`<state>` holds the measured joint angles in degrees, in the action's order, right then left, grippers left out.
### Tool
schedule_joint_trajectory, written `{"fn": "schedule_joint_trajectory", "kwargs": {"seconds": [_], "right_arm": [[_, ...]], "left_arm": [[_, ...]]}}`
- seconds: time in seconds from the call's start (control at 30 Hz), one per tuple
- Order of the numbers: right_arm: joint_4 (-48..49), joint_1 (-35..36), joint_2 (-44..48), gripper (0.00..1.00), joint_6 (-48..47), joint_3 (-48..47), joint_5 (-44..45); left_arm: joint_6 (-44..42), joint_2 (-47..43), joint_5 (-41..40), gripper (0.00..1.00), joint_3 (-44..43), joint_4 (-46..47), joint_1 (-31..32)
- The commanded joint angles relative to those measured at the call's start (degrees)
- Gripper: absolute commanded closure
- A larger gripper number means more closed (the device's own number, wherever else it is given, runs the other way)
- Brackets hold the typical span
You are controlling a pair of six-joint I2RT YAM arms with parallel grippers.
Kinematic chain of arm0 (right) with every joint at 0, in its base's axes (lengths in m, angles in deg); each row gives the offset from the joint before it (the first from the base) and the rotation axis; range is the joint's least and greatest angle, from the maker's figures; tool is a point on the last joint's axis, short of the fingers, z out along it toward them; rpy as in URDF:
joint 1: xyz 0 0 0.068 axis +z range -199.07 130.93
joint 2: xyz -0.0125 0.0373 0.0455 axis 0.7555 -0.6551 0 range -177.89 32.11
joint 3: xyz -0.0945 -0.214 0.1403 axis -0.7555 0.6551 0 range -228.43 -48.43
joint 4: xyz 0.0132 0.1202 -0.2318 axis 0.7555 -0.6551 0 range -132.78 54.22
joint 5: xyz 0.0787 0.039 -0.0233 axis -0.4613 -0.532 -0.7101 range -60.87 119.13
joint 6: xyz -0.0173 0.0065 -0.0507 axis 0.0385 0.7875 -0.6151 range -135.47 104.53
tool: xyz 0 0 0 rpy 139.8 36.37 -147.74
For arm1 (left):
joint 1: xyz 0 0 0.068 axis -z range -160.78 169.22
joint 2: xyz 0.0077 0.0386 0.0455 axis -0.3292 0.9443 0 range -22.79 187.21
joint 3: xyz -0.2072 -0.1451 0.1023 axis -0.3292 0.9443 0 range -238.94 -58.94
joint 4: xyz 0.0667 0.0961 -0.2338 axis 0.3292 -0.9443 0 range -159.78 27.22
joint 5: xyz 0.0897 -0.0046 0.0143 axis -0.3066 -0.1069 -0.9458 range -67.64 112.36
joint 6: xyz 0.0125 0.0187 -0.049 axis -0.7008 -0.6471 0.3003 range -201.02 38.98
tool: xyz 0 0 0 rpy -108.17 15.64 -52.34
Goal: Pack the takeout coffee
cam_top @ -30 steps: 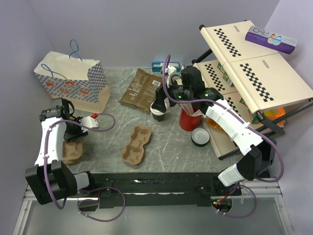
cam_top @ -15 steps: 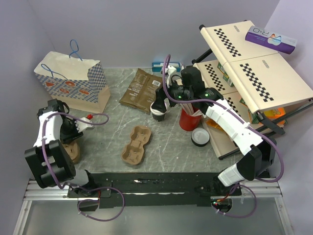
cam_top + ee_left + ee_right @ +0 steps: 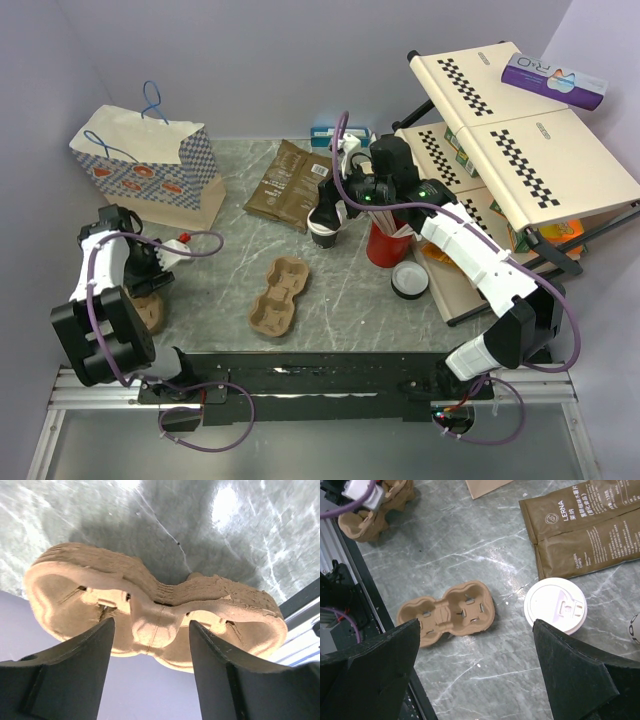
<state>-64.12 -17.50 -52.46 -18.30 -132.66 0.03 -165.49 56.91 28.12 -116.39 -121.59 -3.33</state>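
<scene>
Right gripper (image 3: 476, 625): fingers spread wide, holding nothing. It hangs over the coffee cup (image 3: 322, 238), which stands on the table (image 3: 350, 300) beside the brown coffee bag (image 3: 580, 530). The white lid (image 3: 555, 605) lies off-centre, near one finger. Risk: a straight descent could strike the lid and tip or crush the cup.

Left gripper (image 3: 151, 621): fingers apart astride a cardboard carrier (image 3: 75, 590), not pinching. Risk: nested carriers may lift together.
</scene>
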Motion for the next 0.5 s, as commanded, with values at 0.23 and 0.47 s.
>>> {"fn": "schedule_joint_trajectory", "kwargs": {"seconds": [0.23,0.47], "right_arm": [[-0.84,-1.6,1.34,0.01,-1.39,-1.73,1.42],[-6.2,-7.22,4.15,0.01,-3.67,-4.63,1.5]], "left_arm": [[17.1,-8.86,22.35,0.29,-12.86,-9.67,19.08],[34.44,-10.63,28.34,0.23,-6.11,10.54,46.85]]}}
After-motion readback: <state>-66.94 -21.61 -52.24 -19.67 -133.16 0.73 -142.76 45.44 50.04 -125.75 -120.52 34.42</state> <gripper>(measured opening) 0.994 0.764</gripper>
